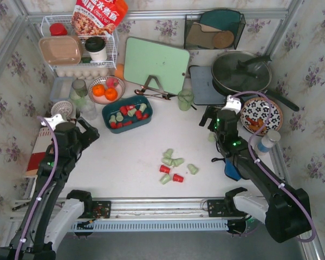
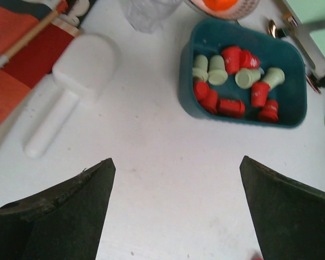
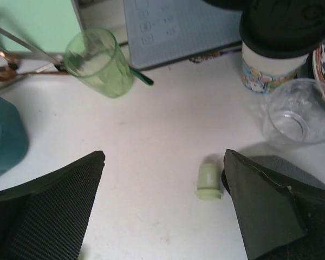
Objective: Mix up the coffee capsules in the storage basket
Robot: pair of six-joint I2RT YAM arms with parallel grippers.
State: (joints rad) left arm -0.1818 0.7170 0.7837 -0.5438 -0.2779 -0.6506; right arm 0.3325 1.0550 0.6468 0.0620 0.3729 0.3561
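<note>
The dark teal storage basket (image 1: 146,121) (image 2: 187,81) sits left of the table's middle, and its edge shows at the left of the right wrist view (image 3: 8,143). Red and mint coffee capsules (image 1: 129,112) (image 2: 233,81) lie in it. Several more capsules (image 1: 173,165) lie loose on the white table nearer the front. My left gripper (image 1: 91,129) (image 2: 176,160) hangs open above bare table, short of the basket. My right gripper (image 1: 212,120) (image 3: 163,154) is open too. A single mint capsule (image 1: 212,137) (image 3: 208,181) lies just inside its right finger, untouched.
Behind the basket stand a bowl of oranges (image 1: 106,89), a green cutting board (image 1: 156,64) and a green cup (image 1: 185,99) (image 3: 97,62). A pan (image 1: 241,73), patterned plate (image 1: 261,115), clear cup (image 3: 298,114) and lidded coffee cup (image 3: 279,49) crowd the right. A white brush (image 2: 70,92) lies left.
</note>
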